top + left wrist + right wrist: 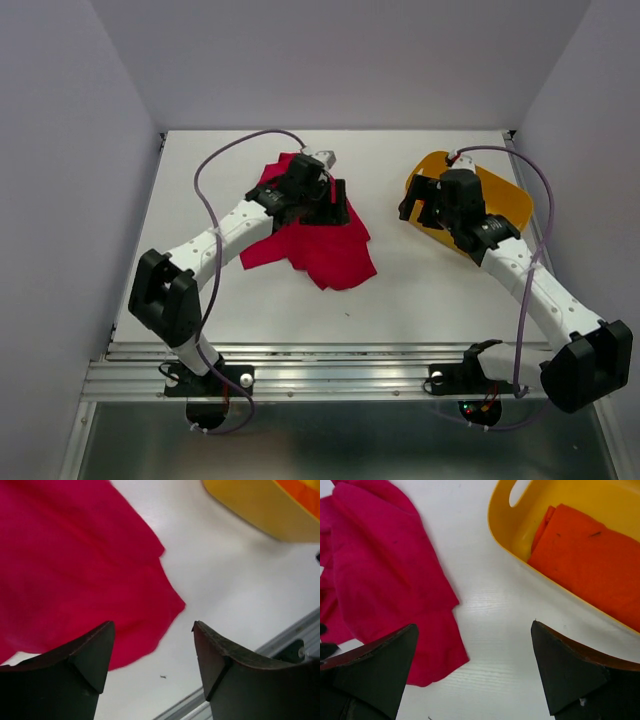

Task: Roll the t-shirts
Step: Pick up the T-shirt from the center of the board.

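A crimson t-shirt (325,250) (70,570) (385,575) lies rumpled on the white table, left of centre. My left gripper (325,200) (152,630) hovers over its upper part, jaws open, nothing between them. An orange-red t-shirt (590,555) lies folded in the yellow tub (505,195) (500,525) at the back right; only a strip of it (302,495) shows in the left wrist view. My right gripper (420,205) (475,630) hangs wide open above the bare table between the tub and the crimson shirt, holding nothing.
The yellow tub (245,510) has a cut-out handle (520,491) on its near left end. An aluminium rail (330,355) runs along the table's near edge. Grey walls close the table in on three sides.
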### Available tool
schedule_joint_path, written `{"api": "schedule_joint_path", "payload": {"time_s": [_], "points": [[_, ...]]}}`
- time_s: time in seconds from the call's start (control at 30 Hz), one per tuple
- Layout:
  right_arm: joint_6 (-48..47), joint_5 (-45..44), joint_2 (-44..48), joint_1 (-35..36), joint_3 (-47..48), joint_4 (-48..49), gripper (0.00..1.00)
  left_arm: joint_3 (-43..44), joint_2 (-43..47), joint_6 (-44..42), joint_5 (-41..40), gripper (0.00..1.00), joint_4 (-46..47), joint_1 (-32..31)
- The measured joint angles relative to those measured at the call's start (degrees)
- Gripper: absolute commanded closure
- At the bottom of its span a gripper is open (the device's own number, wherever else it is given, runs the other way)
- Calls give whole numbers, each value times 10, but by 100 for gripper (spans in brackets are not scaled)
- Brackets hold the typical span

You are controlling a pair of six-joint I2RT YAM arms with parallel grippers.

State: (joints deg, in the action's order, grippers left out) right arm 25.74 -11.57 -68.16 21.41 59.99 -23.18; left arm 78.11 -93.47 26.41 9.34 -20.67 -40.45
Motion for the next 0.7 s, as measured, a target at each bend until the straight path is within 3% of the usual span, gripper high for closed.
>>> {"api": "schedule_joint_path", "payload": {"time_s": [0.13,0.27,0.47,0.5,0.7], "points": [[0,12,0,0,-19,-16,0,1,20,-7,-5,33,-8,97],[0,16,-2,26,-21,-19,0,-10,30,-8,-19,30,-7,195],[-5,-24,-80,204,-4,-19,0,-89,30,5,-58,12,-10,256],[-5,-29,-100,229,0,-19,0,-110,30,8,-62,2,-13,260],[-42,-57,-225,358,46,-19,0,-229,44,39,-98,1,-11,295]]}}
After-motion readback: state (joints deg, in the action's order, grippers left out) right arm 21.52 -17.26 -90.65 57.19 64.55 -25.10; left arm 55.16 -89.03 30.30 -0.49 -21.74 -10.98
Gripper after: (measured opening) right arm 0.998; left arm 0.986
